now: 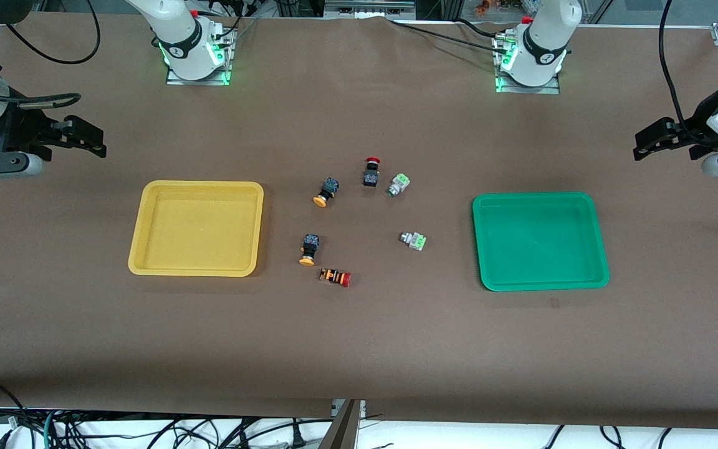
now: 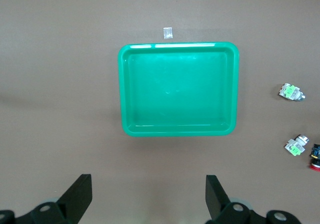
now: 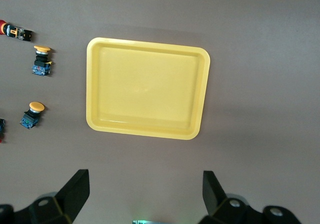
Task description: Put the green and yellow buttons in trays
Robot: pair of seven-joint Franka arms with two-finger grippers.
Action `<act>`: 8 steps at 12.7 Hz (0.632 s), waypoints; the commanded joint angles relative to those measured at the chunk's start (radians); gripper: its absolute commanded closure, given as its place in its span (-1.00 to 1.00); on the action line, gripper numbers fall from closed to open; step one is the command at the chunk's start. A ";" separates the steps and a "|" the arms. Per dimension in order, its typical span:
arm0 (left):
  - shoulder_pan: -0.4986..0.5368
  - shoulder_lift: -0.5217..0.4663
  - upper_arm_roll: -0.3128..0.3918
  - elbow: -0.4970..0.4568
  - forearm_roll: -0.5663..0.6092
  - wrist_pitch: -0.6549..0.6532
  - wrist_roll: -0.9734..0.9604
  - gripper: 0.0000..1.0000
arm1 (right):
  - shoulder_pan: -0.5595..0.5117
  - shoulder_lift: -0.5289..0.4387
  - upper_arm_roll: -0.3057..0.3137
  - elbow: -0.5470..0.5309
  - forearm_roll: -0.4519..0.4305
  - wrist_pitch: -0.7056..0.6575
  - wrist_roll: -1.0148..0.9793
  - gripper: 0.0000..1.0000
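Nearest the front camera, the orange-striped switch (image 1: 335, 277) is seen. Next, one yellow button (image 1: 308, 249) and one green button (image 1: 414, 240) lie between the yellow tray (image 1: 147, 206) and green tray (image 1: 589, 218). Farther off, the second yellow button (image 1: 326, 191), second green button (image 1: 398, 184) and red-capped switch (image 1: 371, 171) are found. The right gripper (image 1: 88, 138) and left gripper (image 1: 649, 142) are held wide, empty, over the table's ends.

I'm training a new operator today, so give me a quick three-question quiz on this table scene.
1. True or false: the shallow green plastic tray already holds a button.
2. How many black-bodied switches with yellow-orange caps lie on the brown table?
3. Which pincer is shut? A) left B) right C) neither

Key:
1. False; it is empty.
2. Two.
3. C; the left pincer and the right pincer both wait open.
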 commanded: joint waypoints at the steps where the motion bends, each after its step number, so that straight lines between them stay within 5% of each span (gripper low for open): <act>1: 0.005 0.007 -0.002 0.020 -0.029 -0.020 -0.004 -1.00 | -0.010 0.004 0.010 0.012 -0.012 -0.002 -0.005 -1.00; 8: 0.006 0.013 -0.002 0.018 -0.029 -0.020 -0.007 -1.00 | 0.004 0.128 0.013 0.011 -0.017 0.012 -0.006 -1.00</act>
